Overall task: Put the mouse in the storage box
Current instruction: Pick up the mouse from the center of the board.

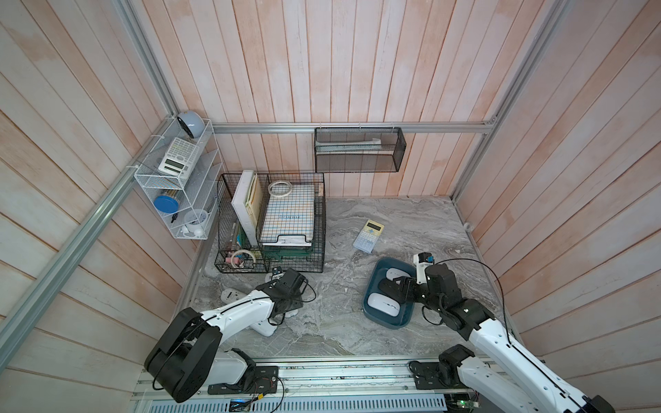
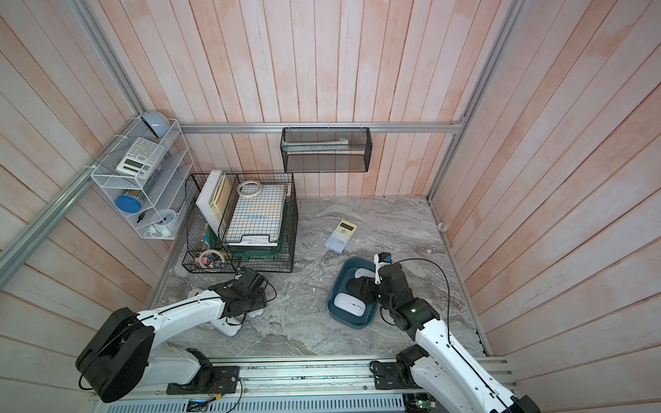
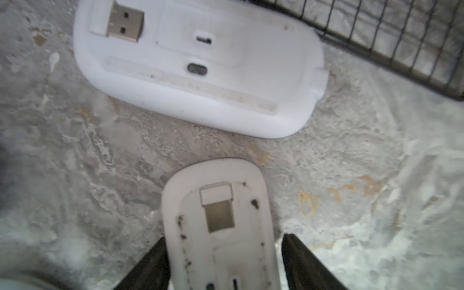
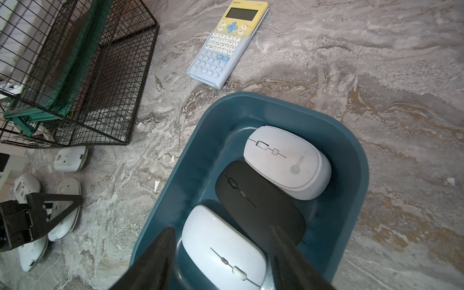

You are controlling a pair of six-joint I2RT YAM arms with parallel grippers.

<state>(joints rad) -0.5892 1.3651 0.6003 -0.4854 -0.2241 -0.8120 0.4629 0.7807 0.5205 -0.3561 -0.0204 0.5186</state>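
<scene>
A white mouse lies belly-up on the grey marble tabletop. Its flat underside is scuffed and speckled with dirt, and an empty rectangular dongle slot shows near the end away from the left gripper. That gripper straddles the mouse's other end, narrowed around it. One of its black fingers lies against the mouse's side and the opposite one sits just beside the other side; whether they truly clamp it cannot be told.

Just beyond, a second upturned mouse, with a USB dongle seated in its base, rests near the foot of the black wire basket.

Across the table, well apart from the straddled mouse, the dark teal storage box holds three mice side by side: a near white mouse, a black mouse in the middle and a far white mouse. The right gripper hangs over the box with its jaws half-spread above the black mouse; contact cannot be made out.

Past the box lies a yellow-and-blue calculator, and a black mesh tray hangs on the back wall.
</scene>
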